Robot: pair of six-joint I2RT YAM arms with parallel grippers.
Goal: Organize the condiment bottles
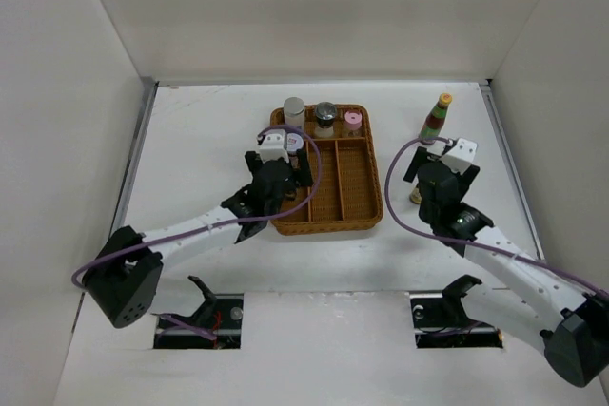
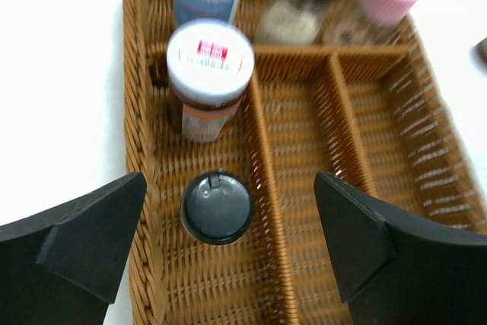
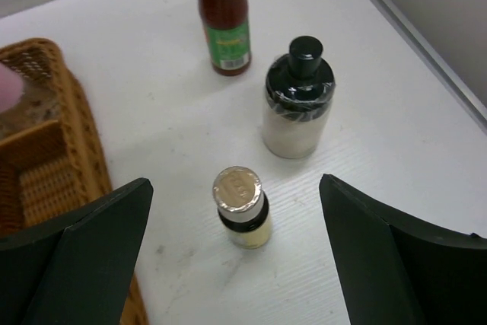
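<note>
- Here we see the tray's (image 2: 139, 112) left slot holding a black-capped jar (image 2: 217, 207) and white-capped jar (image 2: 209, 58), with three more jars (image 2: 304, 5) in its far row.
- On the table (image 3: 380, 112), right, stand three bottles (image 3: 299, 104).
- Left gripper (image 2: 228, 211), right gripper (image 3: 236, 188): jaws apart, empty.

place: robot lab booth | evidence: bare white walls (image 1: 314, 7), white table (image 1: 200, 130)
</note>
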